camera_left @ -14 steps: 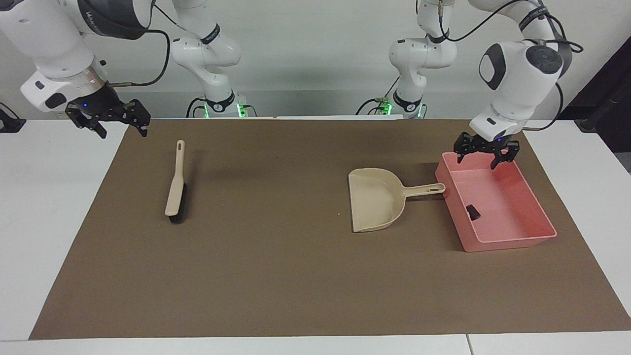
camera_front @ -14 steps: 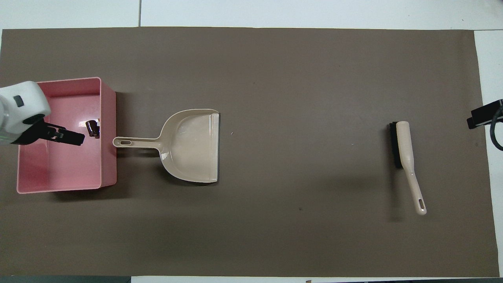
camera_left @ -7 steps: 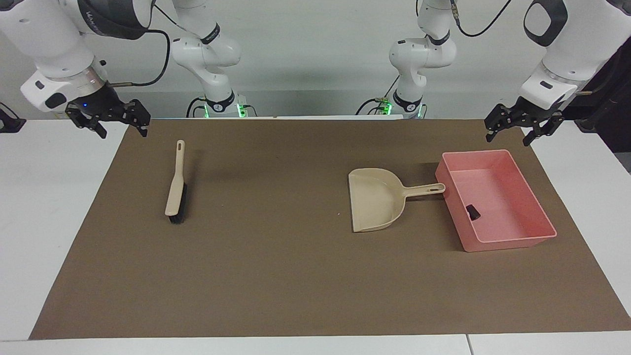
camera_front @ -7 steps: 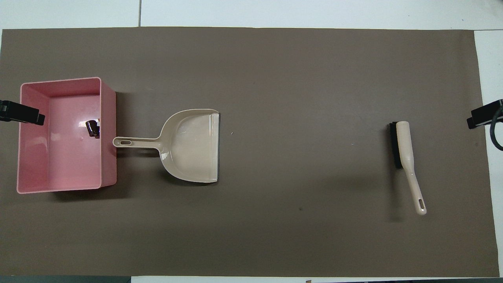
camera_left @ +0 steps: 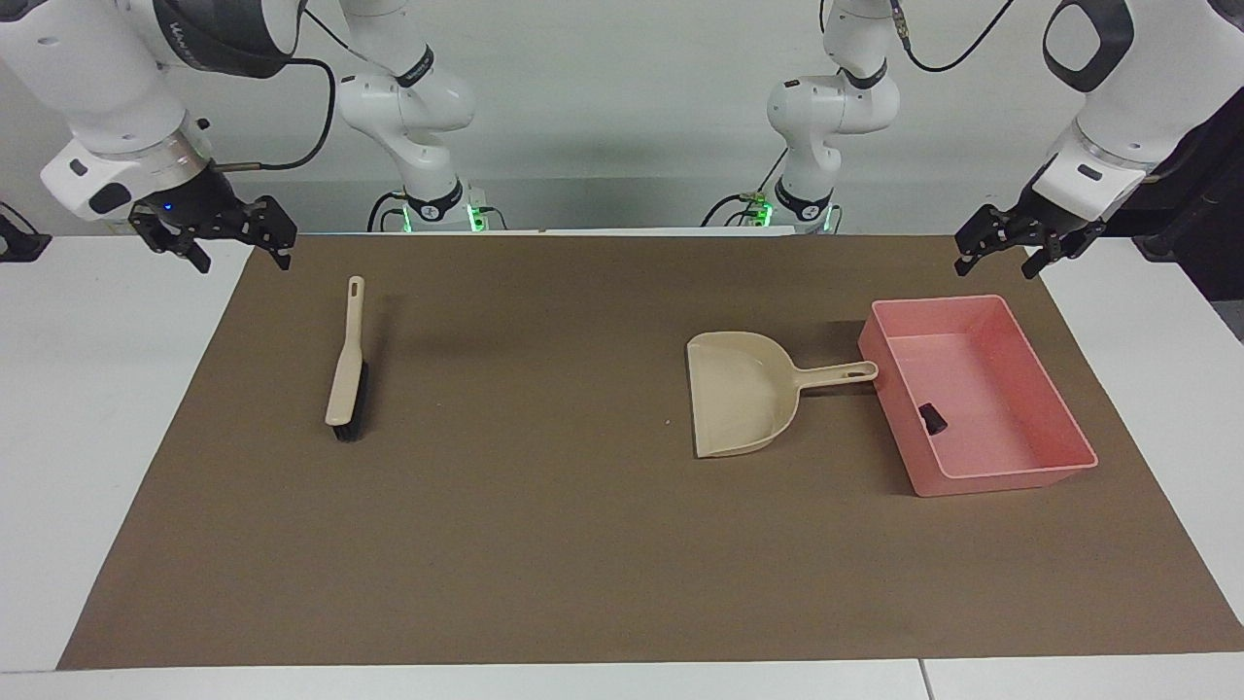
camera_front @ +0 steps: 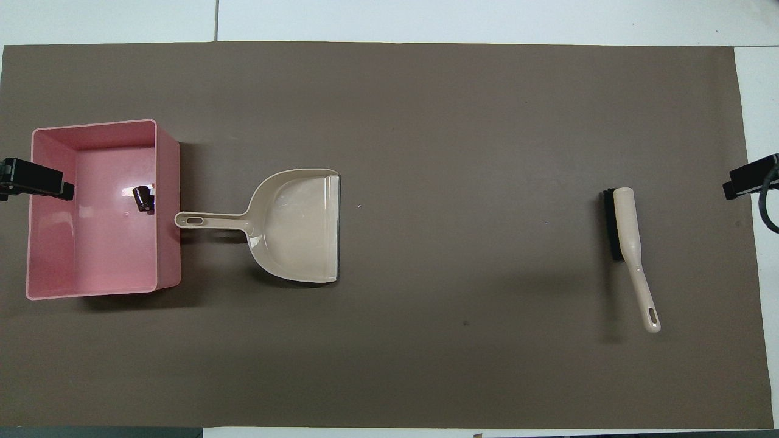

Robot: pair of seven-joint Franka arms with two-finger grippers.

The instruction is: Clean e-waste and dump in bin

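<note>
Both our grippers, left [camera_left: 1001, 253] and right [camera_left: 216, 238], hang released and hold nothing. We see only the dark piece [camera_left: 932, 418] in the bin [camera_left: 1011, 476]; we may stop short if the white one lies unswept.

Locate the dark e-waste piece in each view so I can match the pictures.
Facing view: the dark e-waste piece lies in the pink bin, at the picture's right.
Overhead view: the same piece lies in the bin, at the picture's left.
Shared landmark: the dustpan, whose handle points at the bin.
</note>
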